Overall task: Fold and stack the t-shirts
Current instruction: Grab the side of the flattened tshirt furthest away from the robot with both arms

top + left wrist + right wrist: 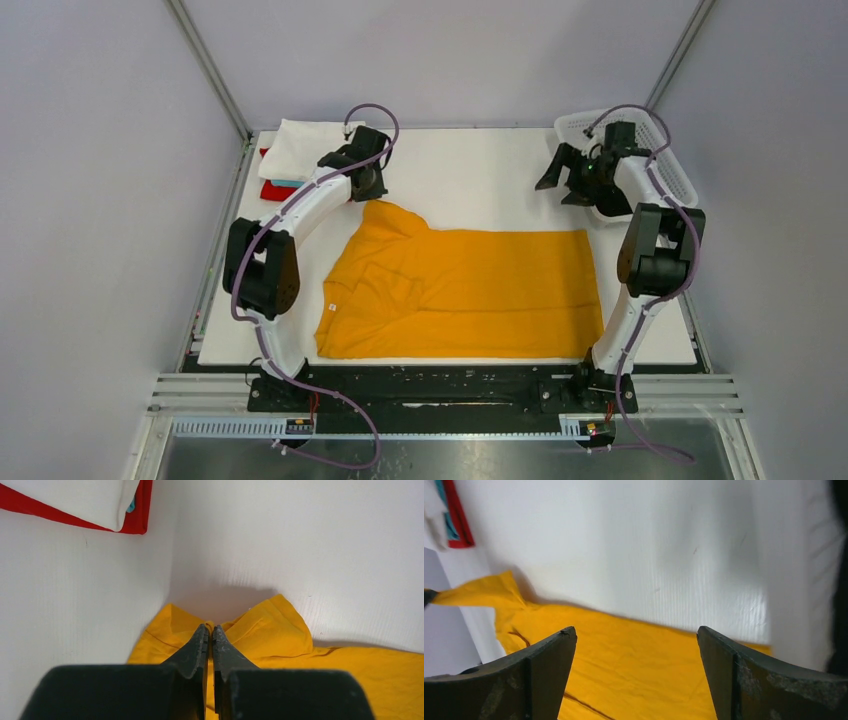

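I saw the mustard-yellow t-shirt (460,295) lying spread across the near middle of the worktop (480,180), its body mostly flat and its left side rumpled in folds. My left tool (372,185) sat at the shirt's far left corner. Through the left wrist camera its jaws were pressed together on a peak of yellow cloth (210,629), with fabric bunched on either side. My right tool (560,175) hung above the far right of the worktop, just beside the white basket (660,150). Its jaws stood wide with nothing between them, and it was apart from the shirt's far edge. A folded white t-shirt (300,150) rested on a red t-shirt (272,190) in the far left corner.
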`<action>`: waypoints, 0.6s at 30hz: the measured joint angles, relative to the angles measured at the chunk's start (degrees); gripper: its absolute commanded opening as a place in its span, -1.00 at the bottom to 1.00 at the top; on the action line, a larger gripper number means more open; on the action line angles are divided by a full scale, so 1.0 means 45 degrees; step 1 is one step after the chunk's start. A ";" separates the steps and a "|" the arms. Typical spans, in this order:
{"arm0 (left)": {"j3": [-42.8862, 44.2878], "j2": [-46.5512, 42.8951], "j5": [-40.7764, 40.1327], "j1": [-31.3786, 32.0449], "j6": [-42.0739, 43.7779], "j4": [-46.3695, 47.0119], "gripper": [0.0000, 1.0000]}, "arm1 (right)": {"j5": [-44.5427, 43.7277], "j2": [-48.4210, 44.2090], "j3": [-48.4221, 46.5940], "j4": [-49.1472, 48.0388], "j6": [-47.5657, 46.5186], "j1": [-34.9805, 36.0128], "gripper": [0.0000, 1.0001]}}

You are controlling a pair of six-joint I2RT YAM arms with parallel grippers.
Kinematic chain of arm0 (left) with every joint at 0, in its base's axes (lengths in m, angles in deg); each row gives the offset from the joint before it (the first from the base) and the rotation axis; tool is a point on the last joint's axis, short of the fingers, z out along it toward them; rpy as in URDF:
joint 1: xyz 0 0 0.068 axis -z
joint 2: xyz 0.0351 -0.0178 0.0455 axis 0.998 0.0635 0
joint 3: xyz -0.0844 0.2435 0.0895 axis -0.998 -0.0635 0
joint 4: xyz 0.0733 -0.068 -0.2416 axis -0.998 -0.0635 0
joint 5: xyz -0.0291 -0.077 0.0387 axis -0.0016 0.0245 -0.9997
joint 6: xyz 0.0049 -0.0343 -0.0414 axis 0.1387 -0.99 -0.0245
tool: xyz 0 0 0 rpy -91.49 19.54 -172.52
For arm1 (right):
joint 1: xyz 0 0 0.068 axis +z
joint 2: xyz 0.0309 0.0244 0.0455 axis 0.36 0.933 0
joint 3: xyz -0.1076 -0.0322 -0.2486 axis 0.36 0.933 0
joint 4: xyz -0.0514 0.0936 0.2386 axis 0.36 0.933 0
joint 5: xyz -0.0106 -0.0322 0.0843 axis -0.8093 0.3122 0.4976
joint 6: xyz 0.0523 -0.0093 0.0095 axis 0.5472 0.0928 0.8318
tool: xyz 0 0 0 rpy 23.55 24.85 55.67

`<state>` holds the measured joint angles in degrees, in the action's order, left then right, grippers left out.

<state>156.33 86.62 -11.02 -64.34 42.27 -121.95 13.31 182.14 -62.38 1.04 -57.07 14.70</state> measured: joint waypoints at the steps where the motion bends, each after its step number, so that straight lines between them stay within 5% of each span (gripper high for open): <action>1: -0.0005 -0.0019 -0.0019 -0.0005 -0.0005 0.0000 -1.00 | 0.0301 0.0272 -0.0675 0.0083 0.0053 -0.0175 0.99; 7: -0.0053 -0.0044 -0.0049 -0.0019 -0.0010 0.0015 -1.00 | 0.0350 0.0078 -0.0889 -0.0029 -0.0884 0.0005 0.99; 18: -0.0578 -0.0151 -0.0199 -0.0874 -0.0151 0.0024 -1.00 | -0.4187 -0.1307 0.2229 -0.0408 -0.1122 0.2681 0.99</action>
<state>153.73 85.94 -11.92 -68.27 41.59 -121.84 -5.53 176.26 -52.34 -0.80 -62.12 26.77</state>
